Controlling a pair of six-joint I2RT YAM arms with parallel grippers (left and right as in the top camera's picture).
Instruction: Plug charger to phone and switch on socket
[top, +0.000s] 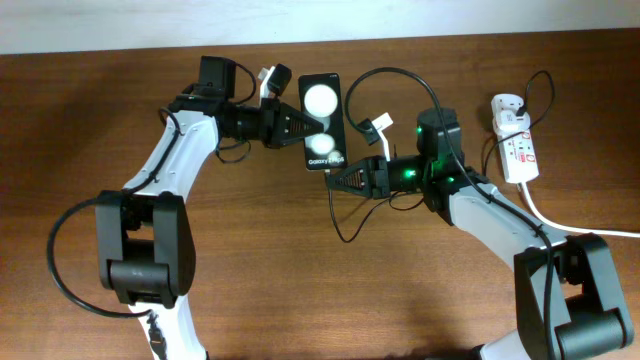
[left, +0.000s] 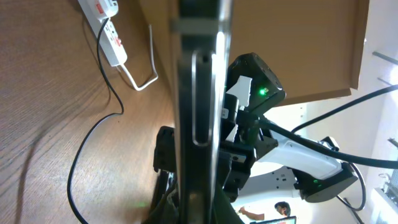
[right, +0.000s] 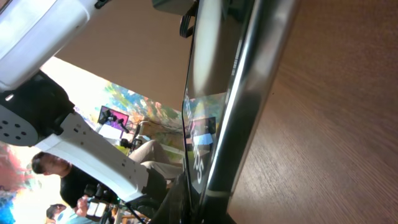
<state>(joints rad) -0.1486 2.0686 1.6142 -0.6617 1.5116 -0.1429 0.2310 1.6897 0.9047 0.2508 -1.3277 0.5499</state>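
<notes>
Neither half of the task looks finished, judging from the overhead view. The phone (top: 323, 120) is lifted off the wooden table (top: 300, 300), back side up, with its lettered end towards the right gripper (top: 334, 180). The charger (top: 390, 70) is not visibly seated in it. Its cable arcs away from the phone to the white adapter (top: 505, 106), which sits in the socket (top: 518, 150) well off to the phone's far side from the left arm. Nothing is near the socket's switches, so switching it on is probably still to come, after the plug goes in.

The left gripper (top: 296, 126) is clamped on the phone's long edge and holds it steady. Its wrist view shows the phone (left: 199, 93) edge-on, with the socket (left: 102, 15) far behind.

The right gripper's fingers are drawn close together right at the phone's lettered end, and black cable trails out from under them. It appears to be pinching the charger's plug tip. The tip itself is hidden, so it is unclear whether it has met the port. The right wrist view shows the phone's edge (right: 233, 112), very close.
</notes>
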